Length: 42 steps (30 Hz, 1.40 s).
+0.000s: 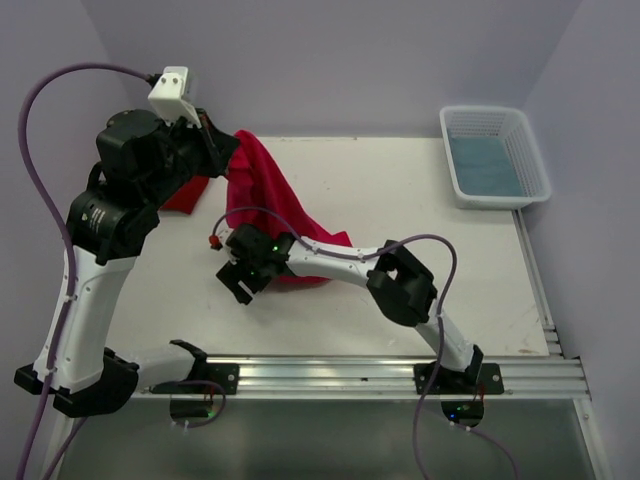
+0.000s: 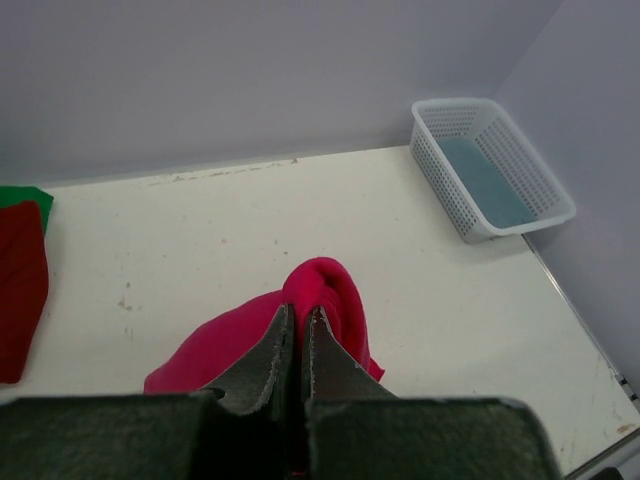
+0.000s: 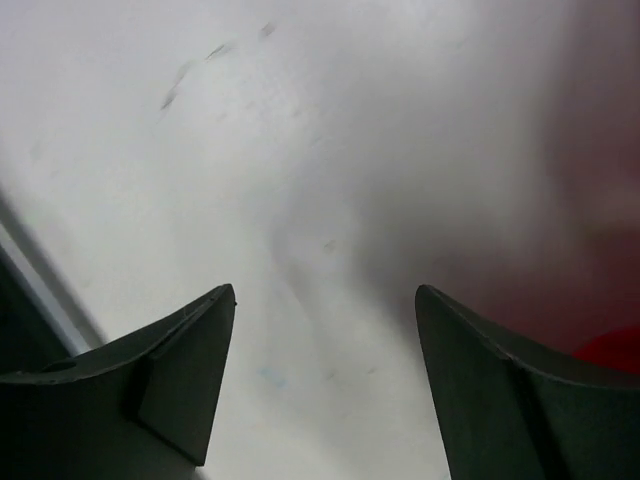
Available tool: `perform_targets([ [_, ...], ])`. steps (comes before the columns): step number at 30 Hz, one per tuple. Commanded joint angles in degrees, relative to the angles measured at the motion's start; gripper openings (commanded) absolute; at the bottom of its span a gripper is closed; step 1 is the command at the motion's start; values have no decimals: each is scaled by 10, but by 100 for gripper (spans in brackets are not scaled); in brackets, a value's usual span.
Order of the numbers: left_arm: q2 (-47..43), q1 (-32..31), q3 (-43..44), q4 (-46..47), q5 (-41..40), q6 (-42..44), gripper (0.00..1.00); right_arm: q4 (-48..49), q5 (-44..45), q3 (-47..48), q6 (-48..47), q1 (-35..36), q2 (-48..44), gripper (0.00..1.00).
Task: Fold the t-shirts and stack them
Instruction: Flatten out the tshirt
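Two arms work on one crimson-pink t-shirt (image 1: 262,190). The left fingers (image 2: 268,350), shut tight on a fold, lift it so that it hangs with its lower part on the tabletop (image 1: 400,200). The right fingers (image 3: 190,370) are wide apart and empty, low beside that part, probably to catch a corner. The darker red t-shirt (image 2: 20,290) lies far left.

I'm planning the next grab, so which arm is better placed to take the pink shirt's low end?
Right, probably. The left gripper is shut on the pink shirt, holding it up. The right gripper is open and empty, low over the table beside the shirt's trailing end.
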Motion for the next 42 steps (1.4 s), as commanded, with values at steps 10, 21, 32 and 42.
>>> perform_targets([
  [10,-40,1,-34,35,10,-13,0,-120,225,125,-168,-60,33,86],
  [21,-38,1,-67,65,26,-17,0,-153,378,-79,-127,-54,-163,86],
  [32,-36,1,-59,57,-18,-2,0,-328,347,-205,-9,-45,-355,84],
  [42,-29,4,-23,44,-86,13,0,-524,496,-193,122,-63,-487,87],
])
